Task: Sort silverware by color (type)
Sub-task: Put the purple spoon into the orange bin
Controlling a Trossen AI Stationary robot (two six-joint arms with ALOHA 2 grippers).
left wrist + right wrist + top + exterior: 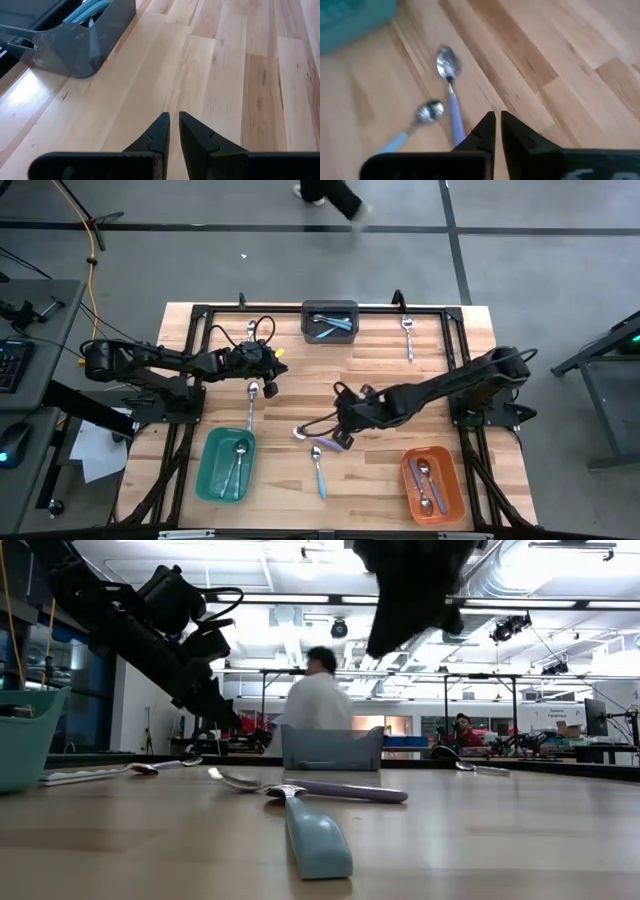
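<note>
A purple-handled spoon (305, 433) and a light-blue-handled spoon (318, 467) lie flat on the table near its middle front. Both show in the right wrist view, purple (451, 102) and blue (415, 125). My right gripper (338, 440) hovers shut and empty just right of the purple spoon (320, 788), well above it in the low view (388, 640). A silver-grey-handled spoon (250, 408) lies left of centre. My left gripper (268, 387) is shut and empty above the table beside that spoon's bowl end; its wrist view (173, 118) shows only bare wood under the fingertips.
A grey bin (330, 320) with light-blue spoons stands at the far middle. A teal bin (225, 465) with a spoon is at front left. An orange bin (432, 483) with purple spoons is at front right. Single spoons lie at far right (408, 338) and far left (250, 330). A person walks beyond the table.
</note>
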